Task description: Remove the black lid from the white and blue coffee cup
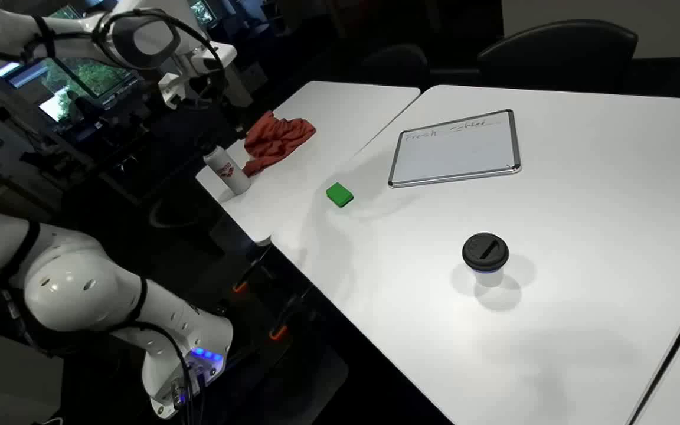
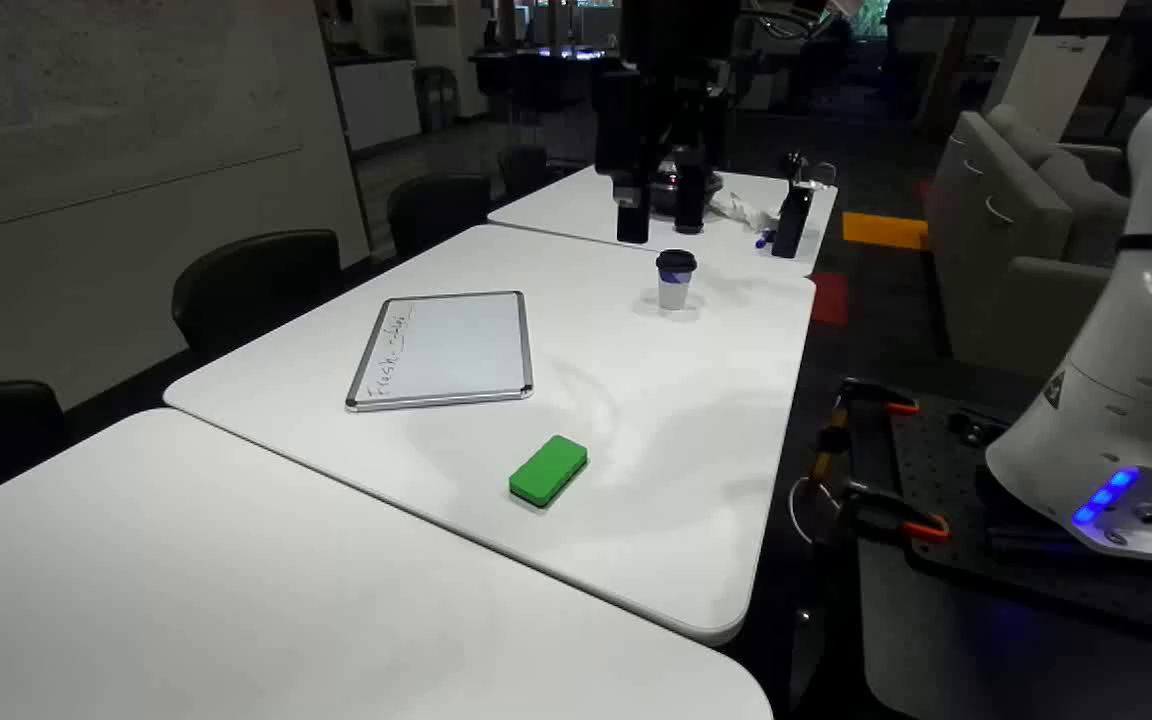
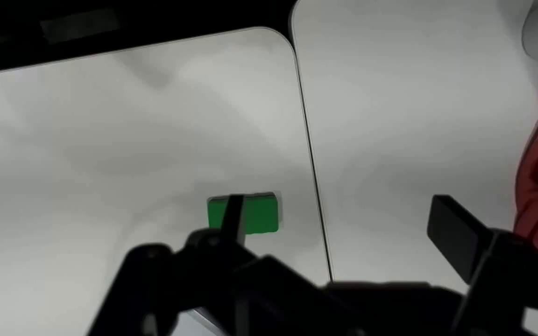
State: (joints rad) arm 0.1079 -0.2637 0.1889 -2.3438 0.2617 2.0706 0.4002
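Standing upright on the table [image 1: 600,195], the white and blue coffee cup [image 2: 673,294] carries the black lid [image 1: 485,252] seated on its rim, so whatever the cup may hold is hidden. Its long axis runs vertical, lid end up, with the blue just beneath the lid; the lid faces upward, and a narrow dark mark on its top slants from upper right to lower left in an exterior view. One cup and one lid are in sight, along with one green block [image 1: 339,194], one framed whiteboard [image 1: 455,152], one crumpled red cloth [image 1: 279,139] and one white cylinder [image 1: 228,171] with red lettering, just beside the cloth, its inside hidden from view. The cup stands well apart from both the block and the whiteboard, which bears handwriting. Above the table hangs the one end effector [image 3: 339,200], its two fingers [image 3: 453,235] spread wide and nothing held between them; in the wrist view one finger overlaps the green block, and cup and lid are well apart from it.
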